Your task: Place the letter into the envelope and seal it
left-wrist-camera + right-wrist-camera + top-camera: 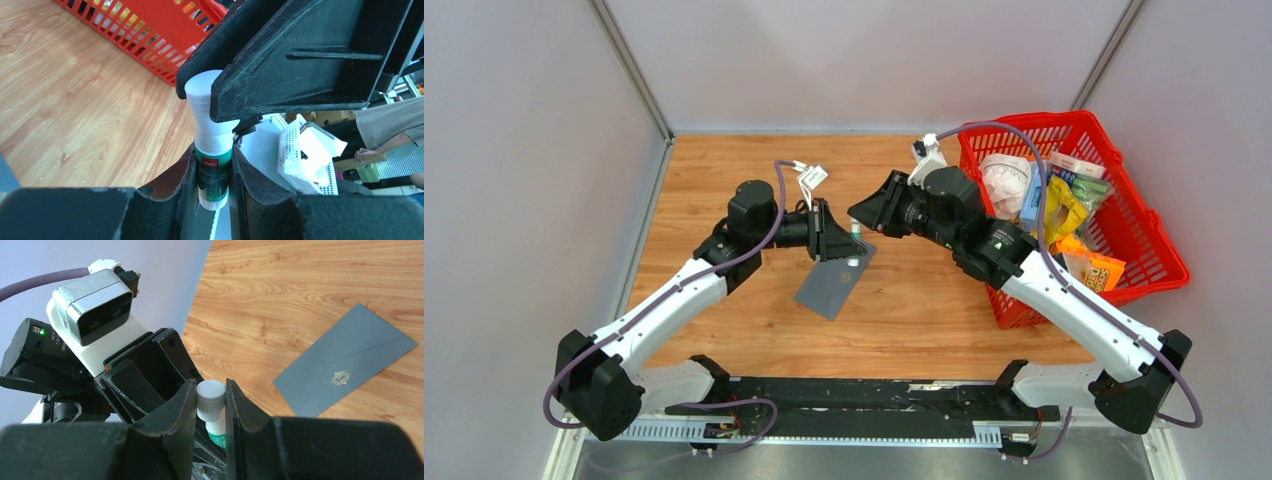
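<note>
The dark grey envelope (834,282) lies flat on the wood table, flap folded down, gold emblem up; it also shows in the right wrist view (345,362). The pale tan letter is out of view. A glue stick (855,233) is held in the air between both grippers, above the envelope's far end. My left gripper (213,176) is shut on its green body (213,167). My right gripper (210,401) is shut on its white cap (210,395), which shows in the left wrist view (204,97) under the right fingers (300,60).
A red plastic basket (1169,262) full of packets stands at the right of the table, close behind the right arm; its wall shows in the left wrist view (145,30). Grey walls close the table at the left and back.
</note>
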Tool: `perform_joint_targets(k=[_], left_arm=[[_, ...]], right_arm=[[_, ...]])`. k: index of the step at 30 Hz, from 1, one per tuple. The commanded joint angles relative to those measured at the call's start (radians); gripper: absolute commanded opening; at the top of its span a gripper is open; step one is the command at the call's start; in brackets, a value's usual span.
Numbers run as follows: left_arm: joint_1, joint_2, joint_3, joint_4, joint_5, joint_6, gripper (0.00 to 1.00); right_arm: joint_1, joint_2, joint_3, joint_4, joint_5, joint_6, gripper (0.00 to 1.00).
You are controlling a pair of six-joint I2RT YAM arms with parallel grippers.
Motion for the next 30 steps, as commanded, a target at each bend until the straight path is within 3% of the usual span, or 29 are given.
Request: perform_joint_targets(k=[1,30], left_arm=[[0.007,-0.025,0.049,0.023,0.025,0.024,0.0],[0.02,-0.028,0.049,-0.009,-0.004,0.056,0.0]], right_arm=[[0.006,-0.005,0.036,-0.007,0.032,-0.007,0.16],[0.006,-0.011,0.053,-0.02,-0.022,0.0,0.17]])
